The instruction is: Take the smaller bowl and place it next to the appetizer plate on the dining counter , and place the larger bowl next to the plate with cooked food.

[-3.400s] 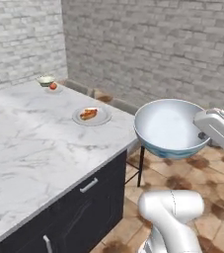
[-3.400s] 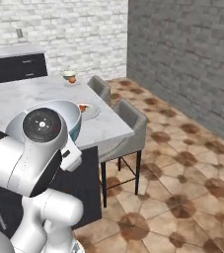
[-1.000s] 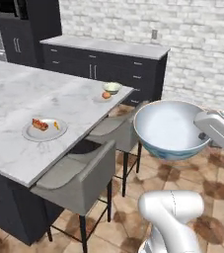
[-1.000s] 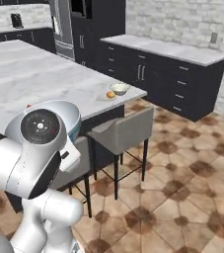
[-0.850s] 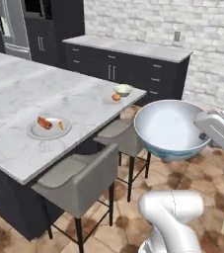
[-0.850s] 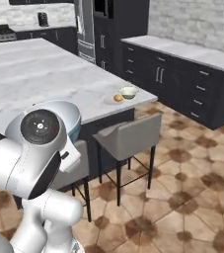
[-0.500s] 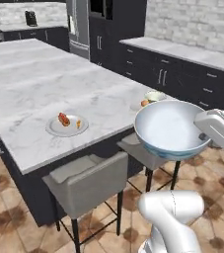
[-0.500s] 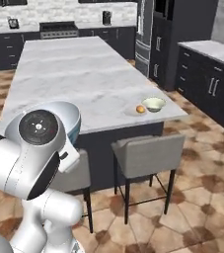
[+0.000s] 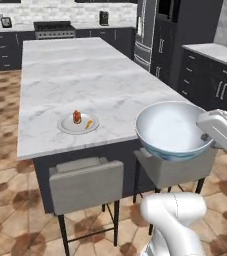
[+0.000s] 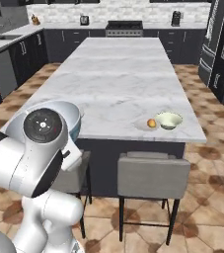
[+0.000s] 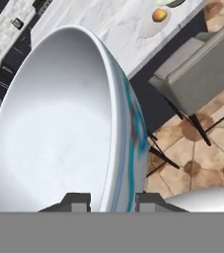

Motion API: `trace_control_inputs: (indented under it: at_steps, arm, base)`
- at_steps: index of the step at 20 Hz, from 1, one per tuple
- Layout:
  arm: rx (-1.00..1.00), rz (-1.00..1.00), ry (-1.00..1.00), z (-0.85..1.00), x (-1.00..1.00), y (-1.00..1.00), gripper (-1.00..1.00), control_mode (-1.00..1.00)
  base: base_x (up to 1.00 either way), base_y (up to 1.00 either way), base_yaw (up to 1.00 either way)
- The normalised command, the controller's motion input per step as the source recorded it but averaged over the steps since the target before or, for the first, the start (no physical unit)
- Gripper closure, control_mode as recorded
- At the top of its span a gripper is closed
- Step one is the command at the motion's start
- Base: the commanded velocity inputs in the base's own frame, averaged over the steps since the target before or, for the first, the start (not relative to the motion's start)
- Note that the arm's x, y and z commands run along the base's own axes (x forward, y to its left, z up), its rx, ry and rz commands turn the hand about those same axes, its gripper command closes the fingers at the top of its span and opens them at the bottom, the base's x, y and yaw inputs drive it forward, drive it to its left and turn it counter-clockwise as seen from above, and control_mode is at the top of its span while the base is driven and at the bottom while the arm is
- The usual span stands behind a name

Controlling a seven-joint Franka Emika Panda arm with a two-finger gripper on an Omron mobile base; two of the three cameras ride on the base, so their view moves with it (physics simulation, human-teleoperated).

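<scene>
My gripper (image 9: 204,137) is shut on the rim of the larger bowl (image 9: 171,131), a deep white bowl with a blue and red pattern outside, held in the air off the middle of the dining counter's near edge. In the hand view the bowl (image 11: 59,123) stands on edge with its rim between my fingertips (image 11: 77,199). The plate with cooked food (image 9: 78,123) lies near the counter's front edge, left of the bowl. The smaller bowl (image 10: 168,120) sits beside the appetizer plate holding an orange piece (image 10: 152,123) on the counter (image 10: 113,74).
Two grey stools (image 9: 86,180) (image 9: 172,170) stand against the island's near side, one under the held bowl. Dark cabinets and a fridge (image 9: 155,35) line the right wall, with a range (image 9: 54,25) at the back. Tiled floor surrounds the island.
The whole picture has swung as the base drove round the island, so I now face its short end. The larger bowl stays in my gripper at the same place in view.
</scene>
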Motion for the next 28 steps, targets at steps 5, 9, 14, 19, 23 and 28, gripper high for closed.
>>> trace_control_inputs:
  at_steps: [5,9,14,19,23,28]
  arm:
    - [0.00,0.00,0.00,0.00,0.00,0.00,1.00,1.00]
    - [0.00,0.00,0.00,0.00,0.00,0.00,1.00,1.00]
    - [0.00,0.00,0.00,0.00,0.00,0.00,1.00,1.00]
    - [0.00,0.00,0.00,0.00,0.00,0.00,1.00,1.00]
    - [0.00,0.00,0.00,0.00,0.00,0.00,1.00,1.00]
    - [0.00,0.00,0.00,0.00,0.00,0.00,1.00,-1.00]
  base:
    - [0.57,-0.03,0.00]
    - [0.96,-0.01,0.00]
    - [0.58,-0.10,0.03]
    - [0.33,-0.03,0.01]
    - [0.00,0.00,0.00]
    - [0.00,0.00,0.00]
